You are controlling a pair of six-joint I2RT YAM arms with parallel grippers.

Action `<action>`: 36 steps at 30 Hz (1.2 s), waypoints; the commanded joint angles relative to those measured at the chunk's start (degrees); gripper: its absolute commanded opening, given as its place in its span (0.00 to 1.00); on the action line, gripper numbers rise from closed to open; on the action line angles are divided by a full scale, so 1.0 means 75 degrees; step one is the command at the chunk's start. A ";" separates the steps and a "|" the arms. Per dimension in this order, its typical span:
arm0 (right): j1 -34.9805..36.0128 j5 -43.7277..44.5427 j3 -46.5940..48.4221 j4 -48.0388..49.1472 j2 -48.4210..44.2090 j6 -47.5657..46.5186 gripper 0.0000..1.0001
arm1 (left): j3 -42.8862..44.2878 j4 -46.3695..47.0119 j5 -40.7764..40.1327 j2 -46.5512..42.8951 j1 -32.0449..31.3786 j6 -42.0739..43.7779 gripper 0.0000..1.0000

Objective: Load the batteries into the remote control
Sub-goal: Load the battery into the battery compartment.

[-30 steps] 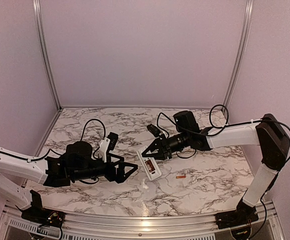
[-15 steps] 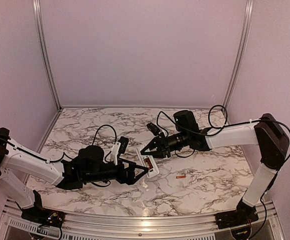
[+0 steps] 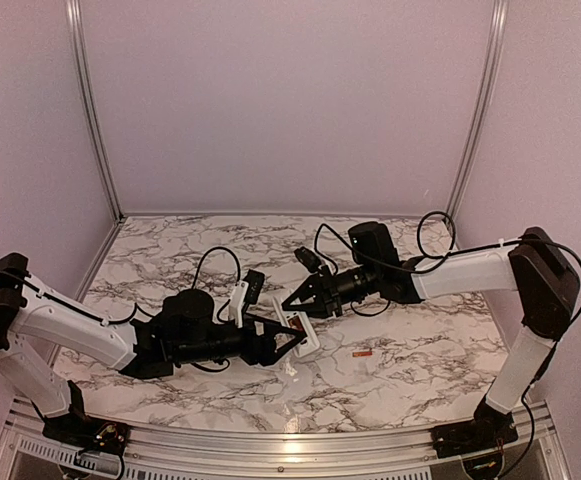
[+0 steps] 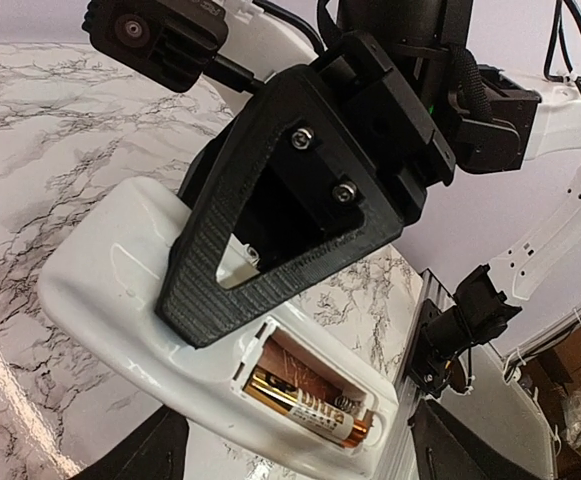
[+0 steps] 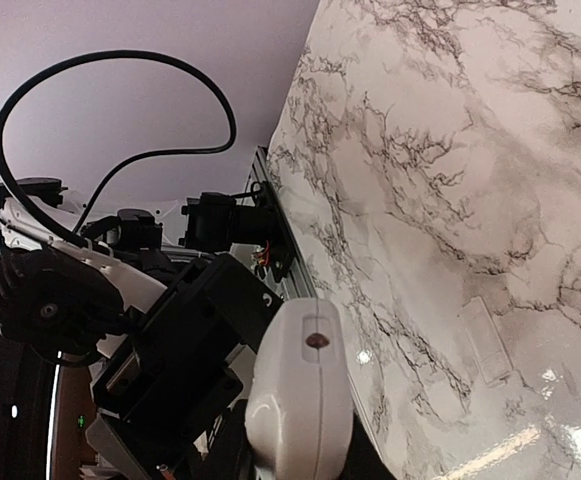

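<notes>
The right gripper [image 3: 297, 305] is clamped on the far end of the remote [image 4: 120, 300], holding it back-up. One battery [image 4: 308, 404] lies in the near slot of the recess [image 4: 295, 365]; the slot beside it looks empty. The second battery [image 3: 363, 354] lies on the table [image 3: 420, 370], right of the remote. The left gripper [image 3: 292, 341] stands open astride the remote's near end. Next, I judge: press the first flat, then fetch the second. Little writing is legible.
</notes>
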 commanded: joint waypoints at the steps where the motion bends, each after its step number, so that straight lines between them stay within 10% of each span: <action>1: 0.0037 -0.0148 -0.0068 0.0419 0.0075 0.0247 0.00 | 0.0170 0.0298 0.0131 0.0160 -0.0019 0.0069 0.78; 36: 0.0219 -0.0309 -0.0199 0.0875 -0.0166 0.0489 0.00 | -0.0151 0.1135 0.0352 0.0655 0.0362 -0.1207 0.30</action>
